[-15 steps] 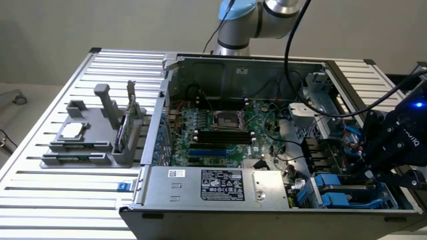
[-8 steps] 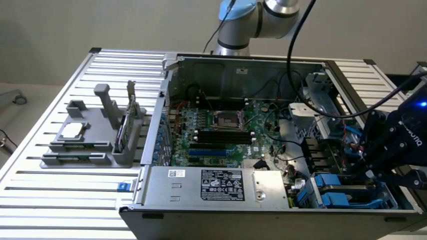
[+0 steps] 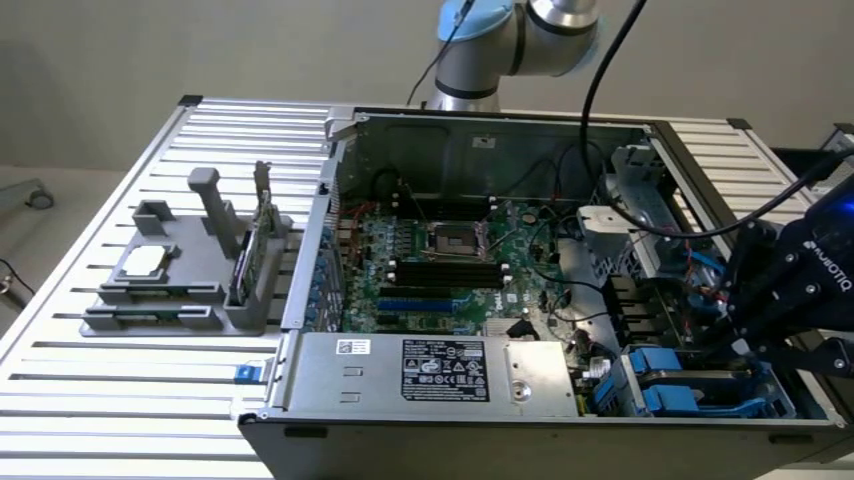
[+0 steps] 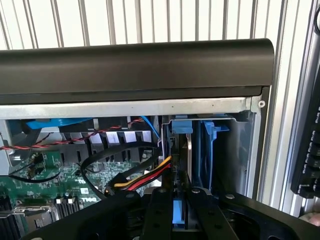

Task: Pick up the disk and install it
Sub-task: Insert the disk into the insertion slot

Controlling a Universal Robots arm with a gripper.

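- Blue plastic marks the disk (image 4: 181, 212): its carrier shows between the gripper (image 4: 181, 210) fingers in the wrist view, with a silver edge standing on end just beyond them.
- Pinched between the black fingers (image 4: 159, 212), the disk hangs edge-down, an orientation that seems meant to suit the narrow upright slots of the drive cage (image 4: 235, 145) directly beneath.
- In the exterior view the gripper (image 3: 747, 335) sits over the computer case (image 3: 400, 420) corner, above the blue drive bays (image 3: 667, 385), so the disk looks partly entered into its bay rather than fully seated; how deep it sits I cannot tell.
- Beside the gripper, red, yellow and black power cables (image 4: 145, 180) loop close to the slot, near enough to be a snag risk.
- Farther off, across the motherboard (image 3: 441, 270), a grey fixture (image 3: 187, 285) on the slatted desk (image 3: 107, 400) holds a square silver chip (image 3: 144, 262) and an upright green card (image 3: 243, 262), apparently parked there as separate parts.
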